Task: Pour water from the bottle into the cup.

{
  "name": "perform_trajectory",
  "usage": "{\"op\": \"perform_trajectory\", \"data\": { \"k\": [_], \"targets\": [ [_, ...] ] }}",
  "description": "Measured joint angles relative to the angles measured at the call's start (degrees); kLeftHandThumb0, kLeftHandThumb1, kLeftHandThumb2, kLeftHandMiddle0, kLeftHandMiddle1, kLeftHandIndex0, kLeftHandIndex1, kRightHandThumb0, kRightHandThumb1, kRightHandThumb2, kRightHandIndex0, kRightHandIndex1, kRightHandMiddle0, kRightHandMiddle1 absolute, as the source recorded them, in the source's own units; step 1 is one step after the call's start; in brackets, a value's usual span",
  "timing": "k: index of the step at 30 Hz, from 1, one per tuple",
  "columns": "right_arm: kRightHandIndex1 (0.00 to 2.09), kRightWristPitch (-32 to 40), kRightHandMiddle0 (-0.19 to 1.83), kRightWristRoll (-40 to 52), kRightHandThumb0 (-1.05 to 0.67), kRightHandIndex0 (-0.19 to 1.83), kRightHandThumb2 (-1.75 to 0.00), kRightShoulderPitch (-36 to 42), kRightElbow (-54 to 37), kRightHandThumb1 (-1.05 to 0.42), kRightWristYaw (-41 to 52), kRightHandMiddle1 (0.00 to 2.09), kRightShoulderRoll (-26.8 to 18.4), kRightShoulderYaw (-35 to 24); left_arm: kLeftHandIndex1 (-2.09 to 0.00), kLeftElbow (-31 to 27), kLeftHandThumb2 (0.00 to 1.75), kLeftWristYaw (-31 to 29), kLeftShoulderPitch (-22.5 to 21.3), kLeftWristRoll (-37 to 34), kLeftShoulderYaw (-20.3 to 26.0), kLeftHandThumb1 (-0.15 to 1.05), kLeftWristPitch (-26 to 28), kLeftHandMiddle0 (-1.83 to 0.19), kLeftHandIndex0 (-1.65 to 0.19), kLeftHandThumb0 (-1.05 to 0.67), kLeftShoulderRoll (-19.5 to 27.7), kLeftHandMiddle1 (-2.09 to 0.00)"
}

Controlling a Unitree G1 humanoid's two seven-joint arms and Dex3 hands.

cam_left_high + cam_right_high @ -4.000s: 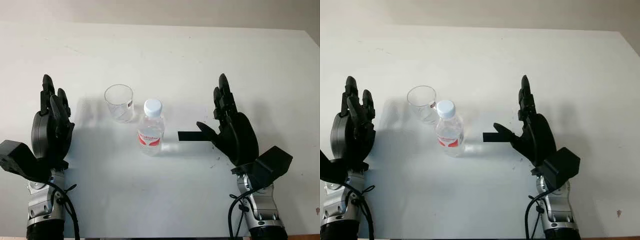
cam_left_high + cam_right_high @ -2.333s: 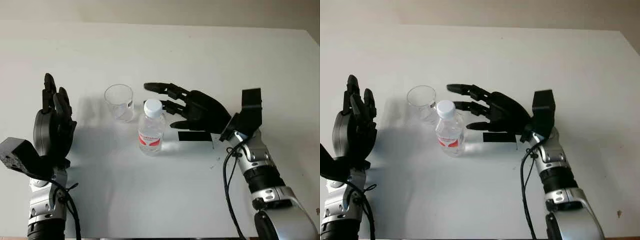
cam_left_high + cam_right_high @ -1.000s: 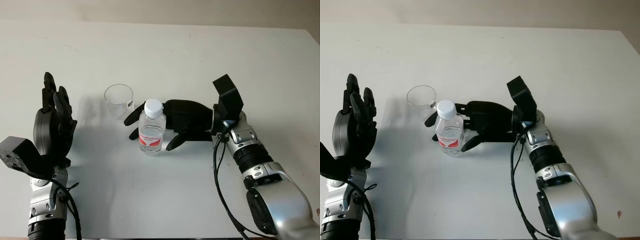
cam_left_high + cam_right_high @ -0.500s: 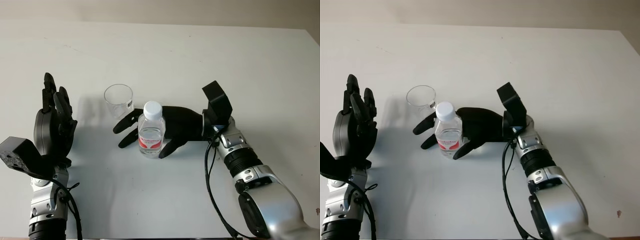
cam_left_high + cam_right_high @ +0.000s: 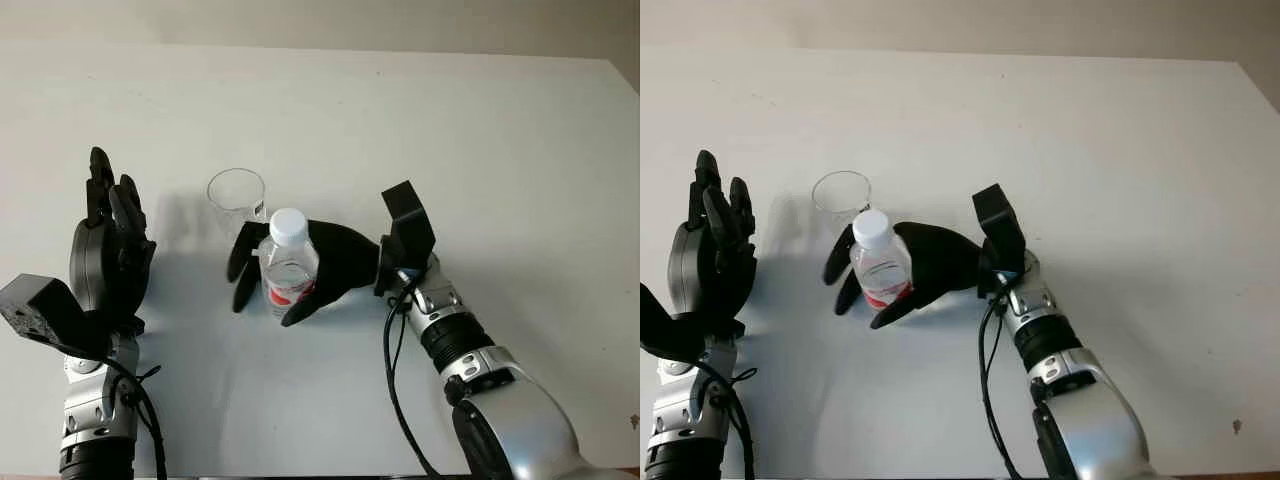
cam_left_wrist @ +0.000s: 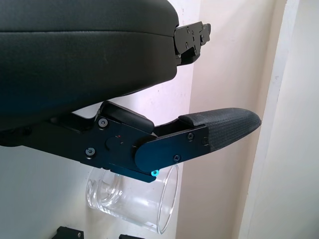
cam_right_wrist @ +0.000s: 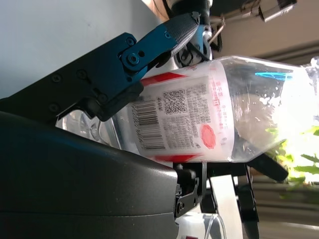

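A small clear water bottle [image 5: 288,268] with a white cap and a red-and-white label stands at the middle of the white table [image 5: 400,120]. My right hand [image 5: 265,297] wraps it from the right, fingers curled round its far side and thumb across the front, so it is shut on the bottle. The right wrist view has the label [image 7: 189,117] pressed against the palm. An empty clear plastic cup [image 5: 237,199] stands just behind and left of the bottle, touching distance from the fingers. My left hand [image 5: 108,250] is open, held upright at the table's left, with the cup [image 6: 134,201] beyond its fingers.
The white table runs wide to the right and back, ending at a pale wall [image 5: 320,20] along the far edge. The table's right edge [image 5: 622,85] slants away at the far right.
My right hand swung in from the right, reached around the bottle and closed on it. The bottle has shifted a little left toward the cup. The left hand stayed put.
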Motion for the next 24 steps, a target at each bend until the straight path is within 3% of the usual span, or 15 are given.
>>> {"op": "perform_trajectory", "data": {
  "k": [2, 5, 18, 24],
  "targets": [
    [2.09, -3.28, 1.42, -1.35, -0.33, 1.58, -0.06, 0.8, -1.16, -0.83, -1.81, 2.09, 0.11, 0.52, -0.02, 0.02, 0.68, -0.02, -0.01, 0.0, 0.01, 1.05, -0.03, 0.17, 0.19, -0.79, 0.0, -0.05],
    [2.09, -6.67, 1.71, -3.15, -0.31, 1.75, -0.07, 1.66, -2.39, -0.88, -3.81, 2.09, 0.09, 1.25, -0.02, 0.09, 0.68, -0.01, -0.01, 0.02, 0.02, 1.05, -0.15, 0.17, 0.19, -0.79, 0.0, -0.05],
    [2.09, -6.89, 1.83, -4.77, -0.12, 1.71, -0.12, 5.89, -11.52, -1.05, -5.31, 2.09, -2.84, 3.32, -0.02, 1.21, 0.68, -0.13, -0.11, 0.13, 0.08, 1.05, -0.9, 0.17, 0.19, -0.79, 0.05, -0.06],
    [2.09, -6.03, 1.83, -2.0, -0.17, 1.77, -0.16, 9.89, -15.98, -1.05, -6.26, 2.09, -4.05, 2.48, -0.02, 1.39, 0.69, 0.0, -0.34, 0.39, 0.05, 1.05, -0.93, 0.17, 0.19, -0.79, 0.08, -0.05]
  ]
}}
